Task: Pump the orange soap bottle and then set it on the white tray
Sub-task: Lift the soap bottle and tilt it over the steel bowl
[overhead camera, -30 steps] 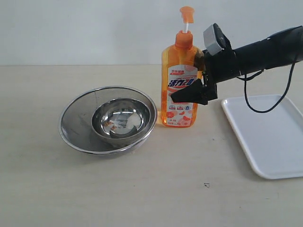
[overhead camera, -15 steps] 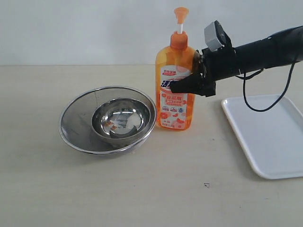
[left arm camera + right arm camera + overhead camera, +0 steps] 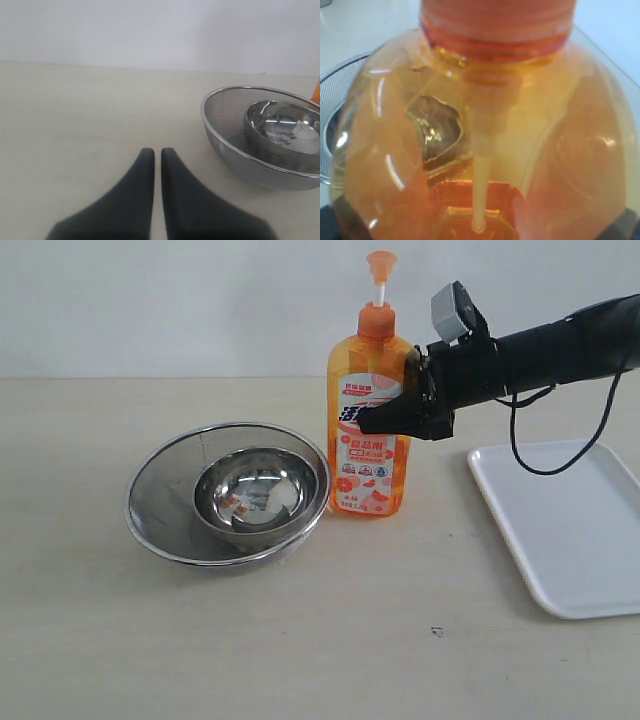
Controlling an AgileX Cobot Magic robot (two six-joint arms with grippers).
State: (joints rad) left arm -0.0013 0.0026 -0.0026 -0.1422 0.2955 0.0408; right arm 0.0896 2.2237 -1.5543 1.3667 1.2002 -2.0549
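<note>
Holding: the right fingers (image 3: pixel 400 418) are clamping the orange soap bottle (image 3: pixel 365 475) at its shoulder, one across the front and the other hidden behind.
Bottle: it is standing upright just beside the steel bowls (image 3: pixel 160 505). Whether its base is touching the counter (image 3: pixel 300 640) I cannot tell.
Pump head (image 3: pixel 381 262): it is sitting high on its white stem, with nothing pressing on it.
Left fingers (image 3: pixel 142 190): they are lying almost together with only a slit between them, gripping nothing, well above the counter near the bowls.
Step in hand: the right arm is probably taking hold of the bottle to carry it to the tray.
Doing it well: bracing the smooth, top-heavy bottle firmly upright and lifting it level, so that it is not tipping toward the bowls.
White tray (image 3: pixel 520 540): it is waiting on the right arm's side, apart from the bottle.
</note>
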